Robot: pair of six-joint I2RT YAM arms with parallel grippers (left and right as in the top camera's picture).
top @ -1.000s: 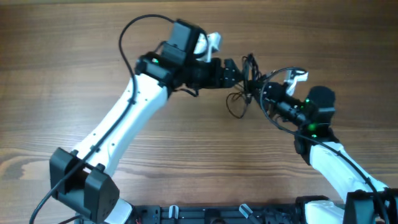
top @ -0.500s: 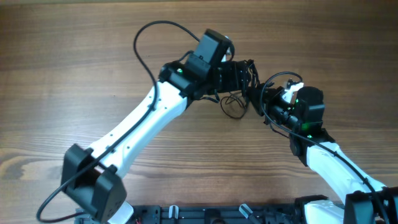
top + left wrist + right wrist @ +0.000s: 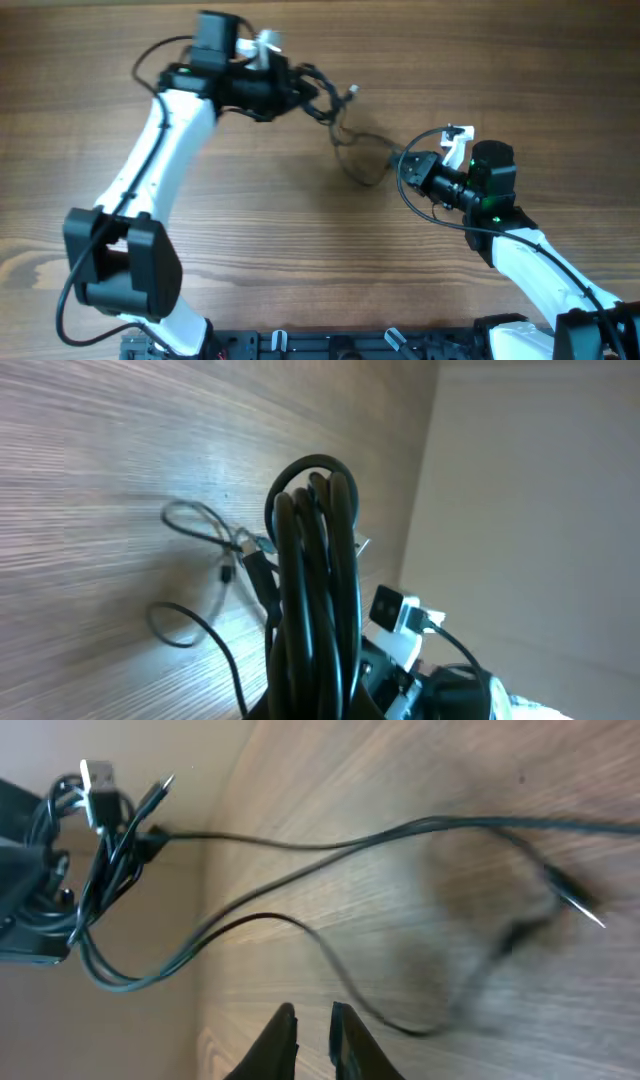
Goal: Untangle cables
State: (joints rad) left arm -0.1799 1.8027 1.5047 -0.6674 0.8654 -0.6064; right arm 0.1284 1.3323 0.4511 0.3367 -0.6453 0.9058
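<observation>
The cables are thin black cords. My left gripper [image 3: 303, 95], at the table's back left of centre, is shut on a bunch of them [image 3: 325, 97]. In the left wrist view that bunch [image 3: 315, 560] rises as a tight loop straight out of the jaws. Loose cords [image 3: 362, 160] trail from it down to the table toward my right gripper [image 3: 408, 166]. The right wrist view shows this gripper [image 3: 312, 1012] with its jaws a narrow gap apart and nothing between them. Cords [image 3: 330, 845] run across the wood ahead of it, one plug tip [image 3: 585, 910] at the right.
The wooden table [image 3: 500, 60] carries only the cords. The left arm [image 3: 150, 170] crosses the left half, with its thick black cable [image 3: 150, 60] arching above. The right arm [image 3: 540, 260] comes in from the front right. A black mount bar [image 3: 330, 345] runs along the front edge.
My left gripper has shut on the cable bunch and swung left and back with it, stretching the cords out. My right gripper has let go and parted slightly.
</observation>
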